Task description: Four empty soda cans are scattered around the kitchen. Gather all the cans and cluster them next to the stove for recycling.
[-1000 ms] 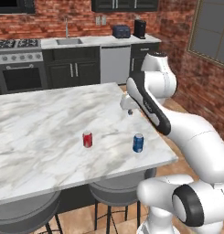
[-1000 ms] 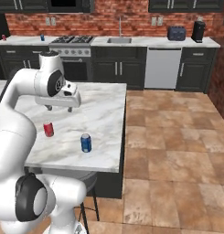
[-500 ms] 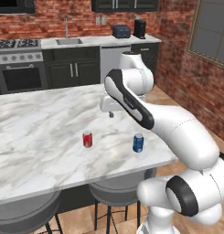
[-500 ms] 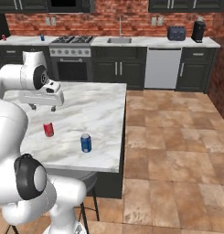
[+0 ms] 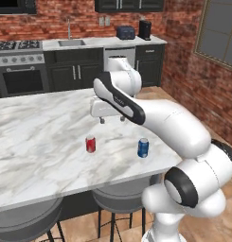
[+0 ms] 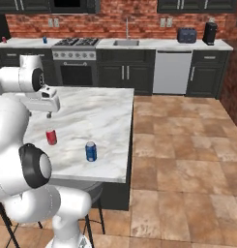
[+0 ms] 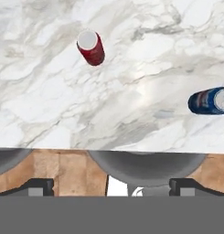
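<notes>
A red soda can (image 5: pixel 90 144) (image 6: pixel 51 137) and a blue one with a white band (image 5: pixel 143 148) (image 6: pixel 91 151) stand upright on the marble island (image 5: pixel 37 137), near its front edge. My gripper (image 5: pixel 111 120) hangs open above the island, a little behind the red can and apart from it. In the hand view the gripper (image 7: pixel 111 186) is empty, with the red can (image 7: pixel 91 47) up left and the blue can (image 7: pixel 209 101) at the right. The stove (image 6: pixel 76 60) stands at the back wall. Left of it, a small red can (image 6: pixel 4 39) and a blue can (image 6: pixel 44 39) stand on the counter.
Two round stools (image 5: pixel 122 198) (image 5: pixel 22 222) sit under the island's front edge. The back counter holds a sink (image 6: pixel 126 42), a toaster (image 6: pixel 186 35) and a coffee maker (image 6: pixel 209 33). Tiled floor (image 6: pixel 187 160) lies open right of the island.
The arm has swung left across the island, carrying the gripper from the right side to a spot just behind the red can. The cans have not moved and the jaws stayed open.
</notes>
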